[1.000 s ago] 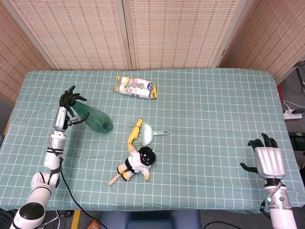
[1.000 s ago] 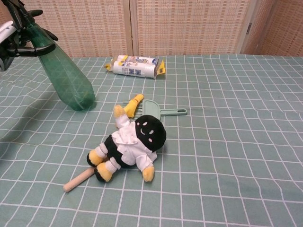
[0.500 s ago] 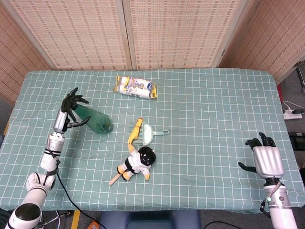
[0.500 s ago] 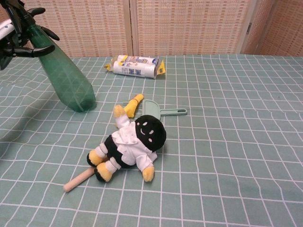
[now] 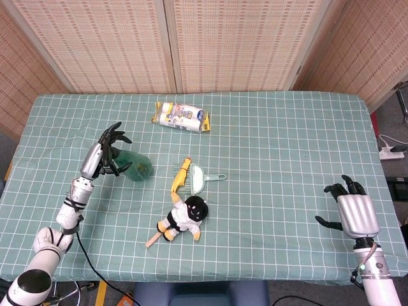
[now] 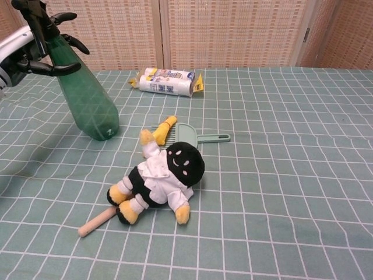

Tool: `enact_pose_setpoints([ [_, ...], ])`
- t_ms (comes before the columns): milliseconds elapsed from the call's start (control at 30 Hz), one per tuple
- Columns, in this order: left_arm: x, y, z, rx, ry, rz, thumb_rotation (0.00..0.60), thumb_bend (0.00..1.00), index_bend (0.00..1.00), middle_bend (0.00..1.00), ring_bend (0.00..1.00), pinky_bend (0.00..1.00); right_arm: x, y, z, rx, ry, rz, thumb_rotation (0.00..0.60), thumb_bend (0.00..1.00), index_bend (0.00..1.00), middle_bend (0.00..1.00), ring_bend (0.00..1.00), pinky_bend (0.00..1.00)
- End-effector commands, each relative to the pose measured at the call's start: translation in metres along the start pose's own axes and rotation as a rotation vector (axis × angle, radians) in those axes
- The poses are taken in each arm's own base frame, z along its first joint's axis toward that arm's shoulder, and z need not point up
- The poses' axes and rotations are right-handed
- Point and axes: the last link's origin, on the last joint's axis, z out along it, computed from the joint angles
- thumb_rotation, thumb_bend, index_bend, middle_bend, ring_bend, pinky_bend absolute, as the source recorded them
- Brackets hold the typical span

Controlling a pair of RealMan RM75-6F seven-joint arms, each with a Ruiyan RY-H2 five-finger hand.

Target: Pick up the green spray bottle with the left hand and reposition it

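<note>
Chest view, far left: left hand point(image 6: 35, 41) is wrapped around the neck of the green spray bottle point(image 6: 87, 99), dark fingers curled about the narrow top just under the sprayer head, a couple of fingers splayed outward. Bottle leans slightly, top toward 11 o'clock, and whether its base rests on the table point(image 6: 303, 175) or hangs just above it I cannot tell. Head view puts the same left hand point(image 5: 109, 152) and bottle point(image 5: 132, 166) at about 9 o'clock from table centre. Handling judgement: translucent plastic body, wide conical base, contents not readable, so weight unknown; probably light, stiff enough not to collapse, smooth and likely slick on the flare. The neck is the sound place to hold, since the taper below stops slipping downward; gripped so high, the body may swing. Moving right: wrapped package point(image 6: 169, 81) at 12 o'clock, well apart from the bottle; a small green dustpan with yellow rubber toy and a plush doll point(image 6: 160, 181) near centre, doll just beside the pan. Far right, head view only: right hand point(image 5: 349, 207) at 4 o'clock, fingers spread, holding nothing.
</note>
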Motion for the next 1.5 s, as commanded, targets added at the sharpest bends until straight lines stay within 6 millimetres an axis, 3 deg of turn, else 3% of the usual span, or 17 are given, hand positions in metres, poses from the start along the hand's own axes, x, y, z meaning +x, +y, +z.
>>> enact_pose_setpoints([
  [33,-0.004,0.001,0.003,0.003,-0.021,0.003,0.6,0.18,0.0,0.32,0.17,0.05,-0.001,0.0,0.0,0.009,0.008,0.008,0.6,0.0,0.36,0.35,0.11,0.22],
  [667,-0.005,0.005,0.025,0.034,-0.039,0.011,0.6,0.18,0.0,0.31,0.18,0.05,-0.001,0.003,0.0,0.038,0.038,0.05,0.6,0.0,0.36,0.38,0.14,0.23],
  [1000,0.0,0.006,0.023,0.033,-0.044,0.017,0.6,0.18,0.0,0.31,0.18,0.05,-0.001,0.003,0.0,0.057,0.048,0.072,0.6,0.0,0.36,0.38,0.14,0.23],
  [1233,0.015,0.004,0.006,0.025,-0.071,0.055,0.6,0.18,0.0,0.3,0.18,0.05,-0.001,0.005,0.0,0.076,0.056,0.1,0.6,0.0,0.36,0.38,0.14,0.23],
  [1300,0.019,0.004,0.002,0.022,-0.087,0.069,0.6,0.18,0.0,0.28,0.17,0.04,-0.001,0.005,0.0,0.081,0.06,0.103,0.6,0.0,0.36,0.38,0.14,0.23],
  [1400,0.02,0.004,-0.001,0.031,-0.146,0.09,0.6,0.13,0.0,0.06,0.04,0.01,-0.001,0.005,0.0,0.089,0.07,0.113,0.6,0.0,0.36,0.38,0.14,0.23],
  [1500,0.022,0.003,-0.001,0.048,-0.17,0.089,0.586,0.07,0.0,0.0,0.0,0.0,-0.001,0.006,-0.001,0.098,0.076,0.125,0.6,0.0,0.36,0.38,0.14,0.23],
])
